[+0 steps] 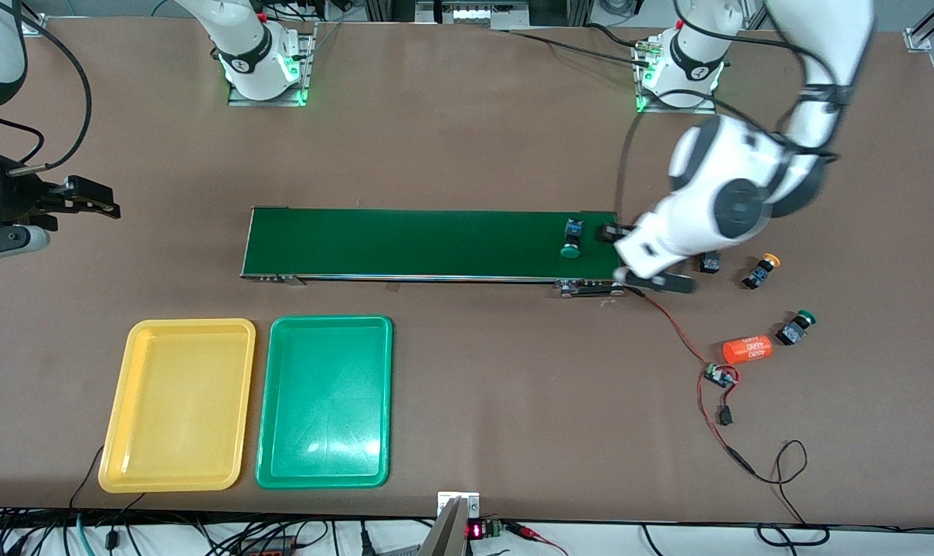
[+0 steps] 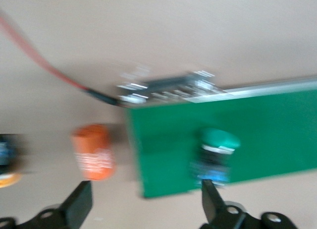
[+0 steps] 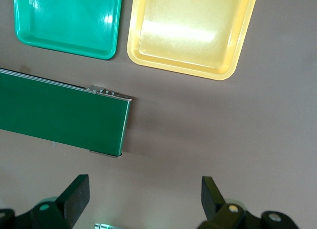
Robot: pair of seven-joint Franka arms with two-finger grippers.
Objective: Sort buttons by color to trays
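Left gripper [image 2: 143, 201] open over the belt's [image 1: 428, 243] end, green button [image 1: 572, 238] lying on the belt just beside one finger; right gripper [image 3: 143, 199] open, waiting over bare table.

White print on orange cylinder [image 1: 748, 350] near conveyor belt [image 1: 428, 243], too small to read. Red digits on small display [image 1: 476, 530] at table edge, unreadable.
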